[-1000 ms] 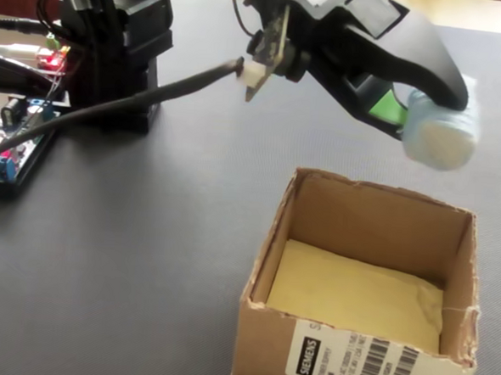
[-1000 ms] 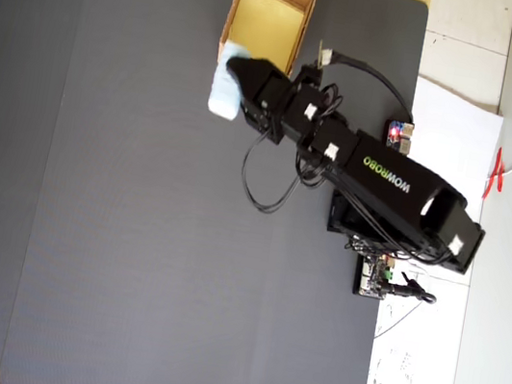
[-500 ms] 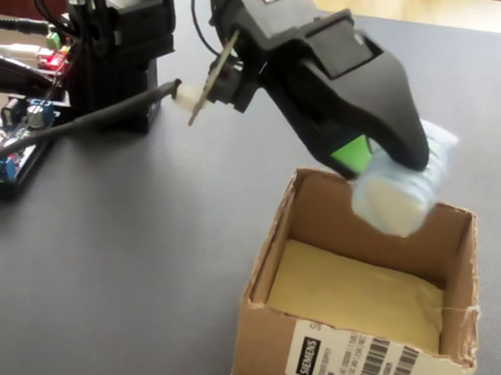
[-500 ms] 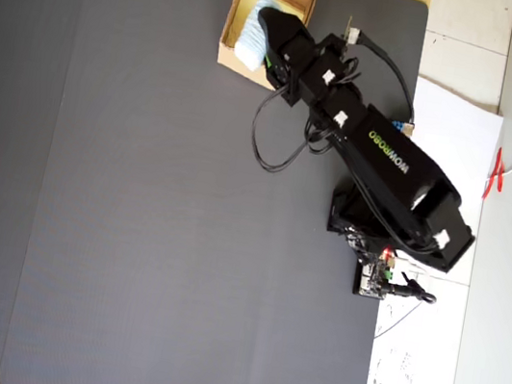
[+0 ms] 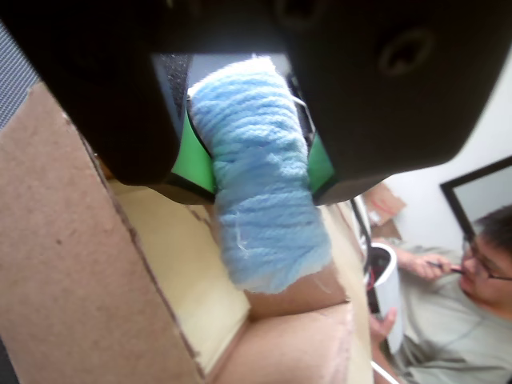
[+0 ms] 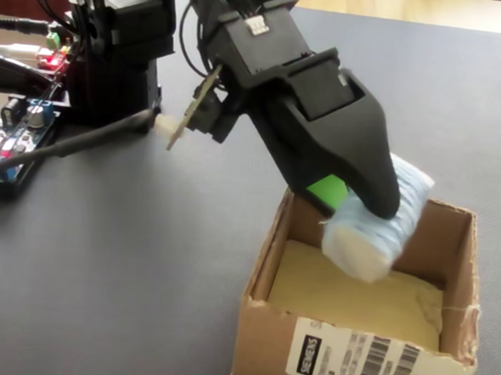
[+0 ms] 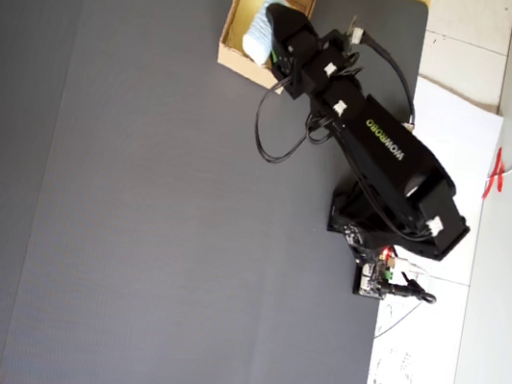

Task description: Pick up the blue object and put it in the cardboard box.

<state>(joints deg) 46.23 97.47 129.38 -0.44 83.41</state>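
Observation:
The blue object (image 5: 260, 184), a pale blue yarn-wrapped stub, is clamped between the green-padded jaws of my gripper (image 5: 256, 172). In the fixed view the blue object (image 6: 375, 229) hangs above the open cardboard box (image 6: 267, 265), over its yellowish floor, with the black gripper (image 6: 364, 207) shut on it. From overhead, the blue object (image 7: 260, 29) shows inside the outline of the cardboard box (image 7: 234, 13) at the mat's top edge, under the gripper (image 7: 273, 34). The wrist view shows the box wall (image 5: 72, 264) at left and its floor below the object.
The arm's base (image 6: 123, 44) and a circuit board with cables (image 6: 16, 131) stand at the fixed view's upper left. A dark grey mat (image 7: 136, 212) covers the table. A person (image 5: 472, 296) sits in the wrist view's background at lower right.

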